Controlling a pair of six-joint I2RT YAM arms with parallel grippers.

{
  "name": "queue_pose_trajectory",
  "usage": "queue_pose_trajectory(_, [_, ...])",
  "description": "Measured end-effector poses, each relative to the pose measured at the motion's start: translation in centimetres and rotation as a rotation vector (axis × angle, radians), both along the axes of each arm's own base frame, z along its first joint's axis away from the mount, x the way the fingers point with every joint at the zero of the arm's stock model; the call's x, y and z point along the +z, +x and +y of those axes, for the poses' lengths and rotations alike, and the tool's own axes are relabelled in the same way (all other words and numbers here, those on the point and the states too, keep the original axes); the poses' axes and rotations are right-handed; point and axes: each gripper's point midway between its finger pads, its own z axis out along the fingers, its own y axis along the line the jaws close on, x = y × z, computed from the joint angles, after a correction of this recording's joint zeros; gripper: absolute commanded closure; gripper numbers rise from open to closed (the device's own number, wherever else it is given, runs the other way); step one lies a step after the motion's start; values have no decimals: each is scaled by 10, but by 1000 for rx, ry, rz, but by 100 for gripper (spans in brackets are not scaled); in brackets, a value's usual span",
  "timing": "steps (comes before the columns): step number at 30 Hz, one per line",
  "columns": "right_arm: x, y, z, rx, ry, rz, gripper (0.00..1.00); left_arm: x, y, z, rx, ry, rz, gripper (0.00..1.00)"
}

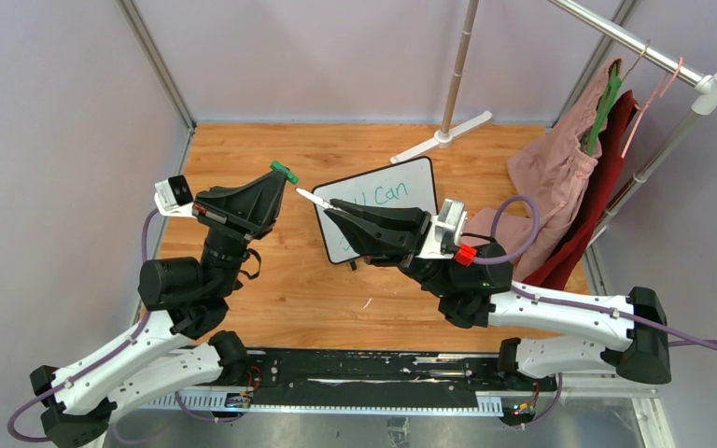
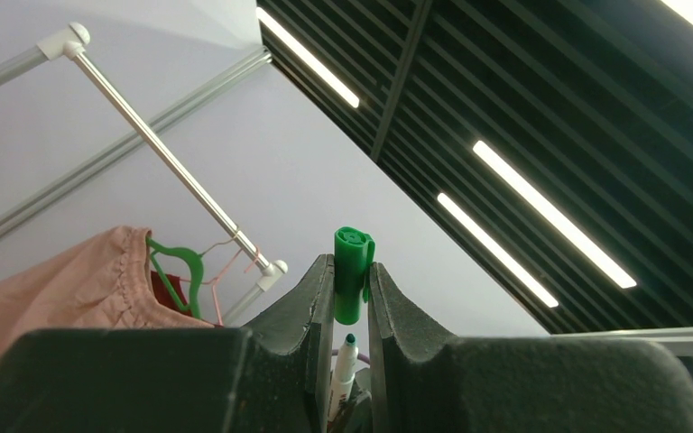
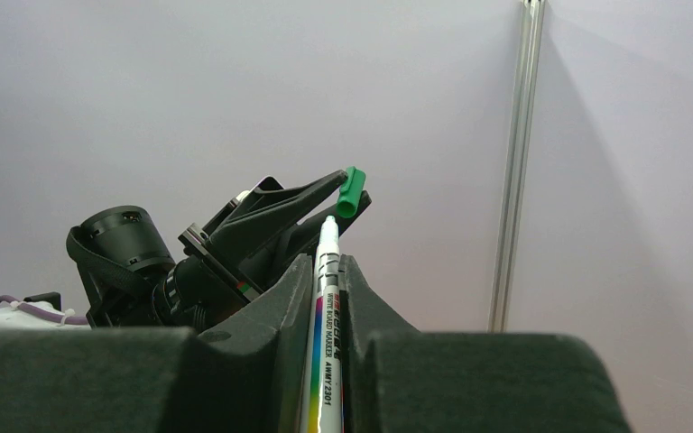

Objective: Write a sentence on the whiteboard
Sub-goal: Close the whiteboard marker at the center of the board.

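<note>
Orange-brown wooden tabletop (image 1: 271, 299). Small rectangular white whiteboard with thin black border (image 1: 373, 187) lies near centre, skewed to table edges. Green handwritten word "Can" (image 1: 392, 194) legible on far half; near half hidden. White cross-shaped rack foot (image 1: 441, 138) stands near far edge. Pink hanging garment (image 1: 551, 173) reaches down at right side; contact with wood unclear.

2 white arms (image 1: 121, 359), purple cables (image 1: 515, 227); black left gripper (image 1: 278, 175) and right gripper (image 1: 329, 212)
</note>
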Motion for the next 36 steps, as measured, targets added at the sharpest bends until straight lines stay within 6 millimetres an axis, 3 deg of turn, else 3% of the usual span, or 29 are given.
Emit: queue_pose_trajectory(36, [1,8,-3,-33,22,29,100,-1,-3,-1,-11,6,-10,100])
